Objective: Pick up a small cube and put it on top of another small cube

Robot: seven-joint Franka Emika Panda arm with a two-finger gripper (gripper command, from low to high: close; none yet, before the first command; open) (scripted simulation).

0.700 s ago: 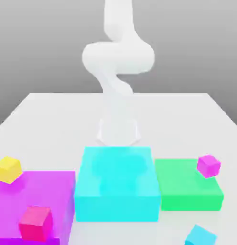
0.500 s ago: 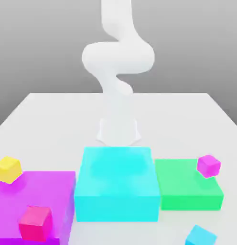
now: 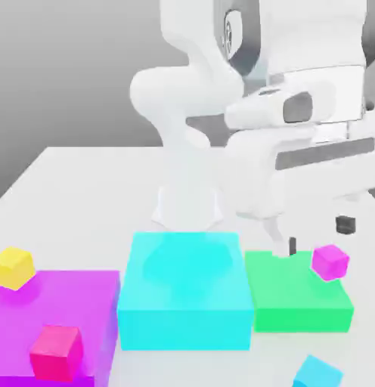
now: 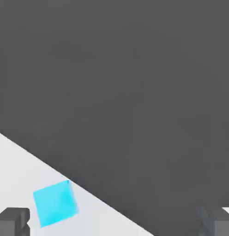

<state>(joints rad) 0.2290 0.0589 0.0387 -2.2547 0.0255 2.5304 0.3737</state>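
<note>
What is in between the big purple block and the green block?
The big cyan block sits between the big magenta block and the green block, as the exterior view shows. It stands taller than both neighbours.

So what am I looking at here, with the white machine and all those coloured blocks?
The white machine is a robot arm in a computer simulation. One picture comes from a camera off the arm, the other from a camera on its hand. The hand hangs over the table with its two dark fingers apart, holding nothing.

On the table are three big flat blocks: magenta, light blue and green. Small cubes lie around: a yellow cube by the magenta block's far corner, a pink cube on the magenta block, a purple cube at the green block, and a small light-blue cube in front. The hand camera sees that small light-blue cube near the table's edge.
</note>
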